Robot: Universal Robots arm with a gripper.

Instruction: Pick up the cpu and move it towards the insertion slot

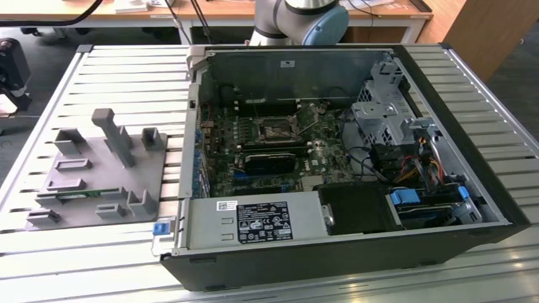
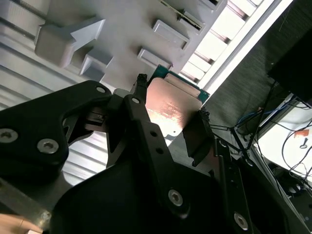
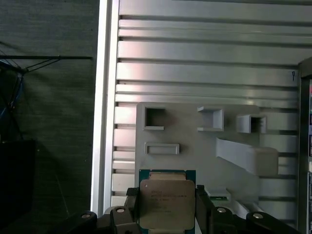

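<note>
The cpu (image 3: 167, 204) is held by the gripper (image 2: 171, 111) — the two black fingers (image 3: 202, 208) are closed to the chip's width and pressed against two opposite edges, with nothing else held. The pick-up is judged to be done, since the chip appears to hang clear of the grey tray (image 3: 195, 151), so the carrying step is taken to be in hand. The chip is held flat over the side of the tray that faces the bench's (image 1: 126, 63) long edge.

A square silvery plate with rounded corners is seen on top. It is faintly printed and given a warm tan cast by the light, and a green board shows as a thin rim around it.

Farther off, the open computer case (image 1: 337, 252) is stood on the bench toward the exterior view's right, apart from the tray. The insertion slot (image 1: 276, 130) is seen on the board inside — a small square metal frame with a dark centre. The travel there is judged to call for a level hold, a firm grip on the edges, and enough height for the case wall to be cleared.
</note>
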